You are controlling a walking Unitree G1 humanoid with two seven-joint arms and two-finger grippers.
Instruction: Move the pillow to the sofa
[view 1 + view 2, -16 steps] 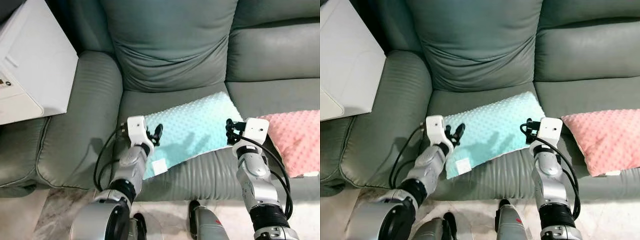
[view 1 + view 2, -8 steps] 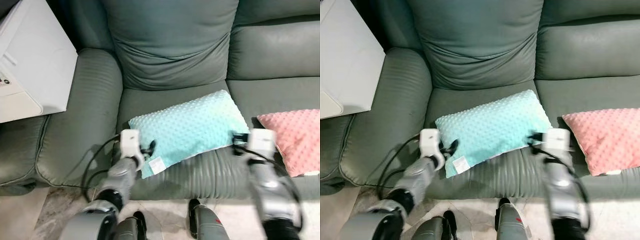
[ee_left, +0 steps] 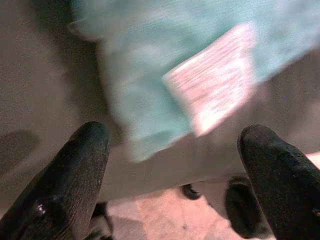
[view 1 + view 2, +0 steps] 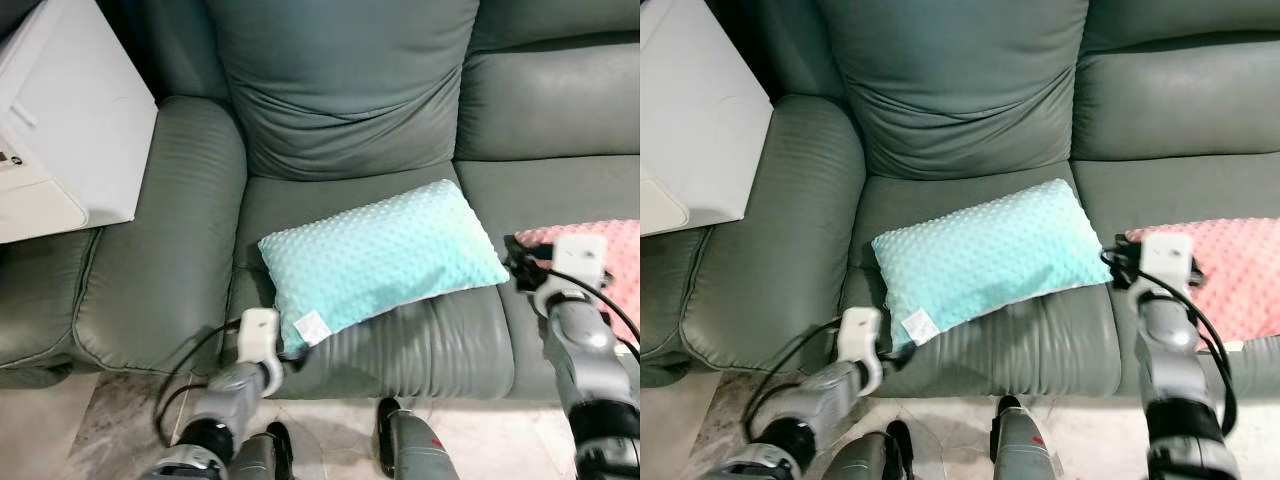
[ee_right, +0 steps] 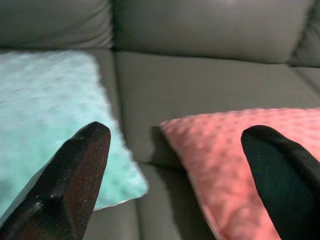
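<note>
1. The left gripper (image 3: 172, 165) has its fingers spread wide and holds nothing; it sits low at the front edge of the sofa (image 4: 340, 90), just short of the near left corner of the teal pillow (image 4: 385, 250)
2. In the left wrist view the white care label (image 3: 212, 75) on that corner lies between the two black fingertips (image 3: 75, 165), apart from both, with pale floor showing below the seat front
3. The right gripper (image 5: 175, 170) is likewise released, fingers far apart and empty, over the seam between the middle and right seat cushions
4. From the right wrist view one finger lines up over the teal pillow's right end and the other over the pink pillow (image 5: 235, 150), with a strip of bare grey seat between the two pillows
5. The teal pillow lies flat on the middle seat cushion, set at a slant, its labelled corner hanging slightly over the front edge and its far right corner near the seam
6. Bare seat is left behind the pillow up to the back cushion (image 4: 340, 110), and along the front edge to its right
7. The pink pillow (image 4: 615, 250) lies on the right seat cushion, near the teal one but not touching
8. The left armrest (image 4: 165, 230) borders the middle cushion, and a white appliance (image 4: 60, 130) stands beyond it at the sofa's left end
</note>
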